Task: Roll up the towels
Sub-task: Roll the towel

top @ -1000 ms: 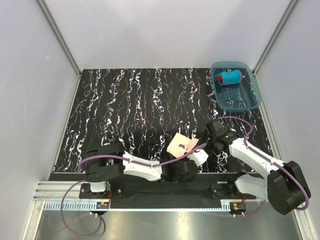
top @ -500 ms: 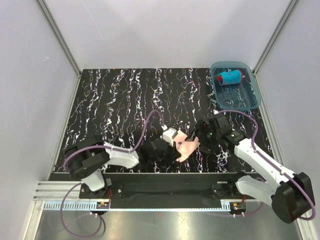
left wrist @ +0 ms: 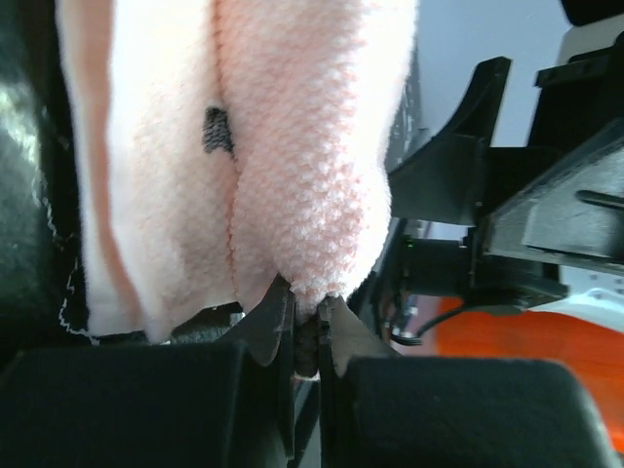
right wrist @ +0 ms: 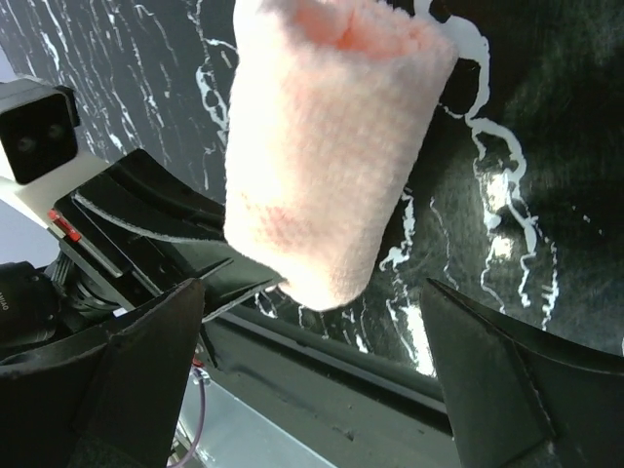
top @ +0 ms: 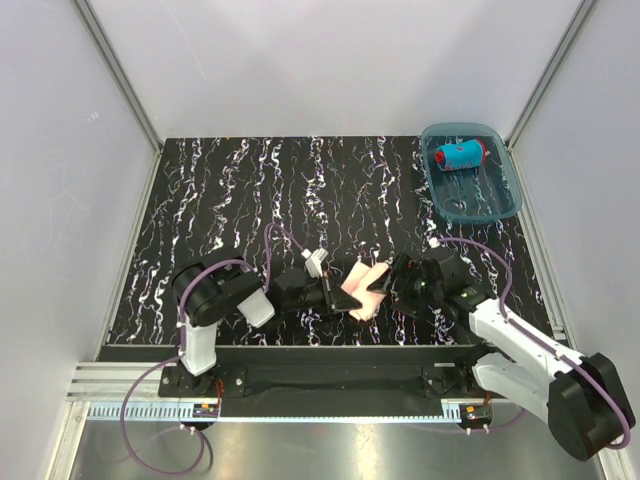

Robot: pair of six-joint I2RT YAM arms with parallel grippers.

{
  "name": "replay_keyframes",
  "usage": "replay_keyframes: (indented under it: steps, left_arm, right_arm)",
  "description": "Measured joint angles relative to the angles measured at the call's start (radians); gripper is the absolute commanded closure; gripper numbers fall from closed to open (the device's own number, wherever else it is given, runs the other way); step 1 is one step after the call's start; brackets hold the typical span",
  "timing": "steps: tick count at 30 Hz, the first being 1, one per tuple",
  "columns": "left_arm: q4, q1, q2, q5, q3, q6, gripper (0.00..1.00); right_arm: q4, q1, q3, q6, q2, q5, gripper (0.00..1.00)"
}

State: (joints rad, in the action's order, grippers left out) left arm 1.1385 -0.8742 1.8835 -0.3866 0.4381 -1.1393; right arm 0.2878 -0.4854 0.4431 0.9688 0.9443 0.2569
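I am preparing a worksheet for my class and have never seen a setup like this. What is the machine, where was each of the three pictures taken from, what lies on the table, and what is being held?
The machine is two robot arms, a left arm and a right arm, bolted at the near edge of a black marbled table. The wide picture looks down from above and behind them. The other two come from a camera on each wrist. At the far right stands a translucent blue tray with a rolled blue-and-red towel in it. Near the arms, the left gripper pinches a pale pink towel that is folded over on itself. The right gripper faces it with its jaws wide open on either side of the towel, gripping nothing.
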Motion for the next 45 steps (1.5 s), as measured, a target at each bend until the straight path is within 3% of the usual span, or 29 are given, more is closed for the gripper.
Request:
replay_keyframes:
  steps: [5,9,12,15,16,18,21,25,29,32,36,39,45]
  left_arm:
    - [0.093,0.006,0.066,-0.042,-0.025,-0.109,1.0]
    - [0.12,0.006,0.072,-0.056,-0.035,-0.145,1.0]
    - [0.138,0.006,0.084,-0.064,-0.035,-0.163,1.0]
    - [0.144,0.006,0.101,-0.068,-0.032,-0.18,1.0]
    - [0.145,0.006,0.104,-0.068,-0.032,-0.185,1.0]
    - [0.147,0.006,0.11,-0.071,-0.03,-0.193,1.0]
    - [0.148,0.006,0.11,-0.074,-0.027,-0.192,0.95]
    - [0.122,0.006,0.072,-0.073,-0.027,-0.14,0.75]
    - [-0.04,0.006,-0.078,-0.062,-0.025,-0.024,0.31]
    - [-0.264,-0.003,-0.232,-0.014,0.006,0.096,0.17]
    - [-0.598,-0.058,-0.401,0.152,0.124,0.297,0.14]
    - [-0.797,-0.167,-0.465,0.339,0.229,0.445,0.14]
    - [-0.998,-0.419,-0.446,0.675,0.35,0.658,0.13]
  right_arm:
    - [-0.123,0.0,-0.049,0.005,0.069,0.0,0.05]
    - [-0.213,0.0,-0.066,0.006,0.136,-0.002,0.14]
    - [-0.292,0.0,-0.068,0.008,0.203,0.0,0.26]
    - [-0.351,0.0,-0.078,0.008,0.257,0.0,0.46]
    - [-0.365,0.0,-0.082,0.01,0.27,0.001,0.57]
    - [-0.383,0.0,-0.086,0.01,0.285,0.007,0.64]
    - [-0.401,0.0,-0.087,0.007,0.286,0.016,0.76]
    - [-0.397,0.0,-0.087,0.006,0.284,0.017,0.81]
    - [-0.364,0.0,-0.085,0.004,0.258,0.015,0.85]
    - [-0.322,0.0,-0.075,0.0,0.245,0.013,0.86]
    - [-0.245,0.0,-0.046,-0.003,0.245,0.005,0.87]
    - [-0.183,0.0,-0.01,-0.003,0.256,-0.006,0.87]
    - [-0.101,0.0,0.056,-0.008,0.306,-0.008,0.87]
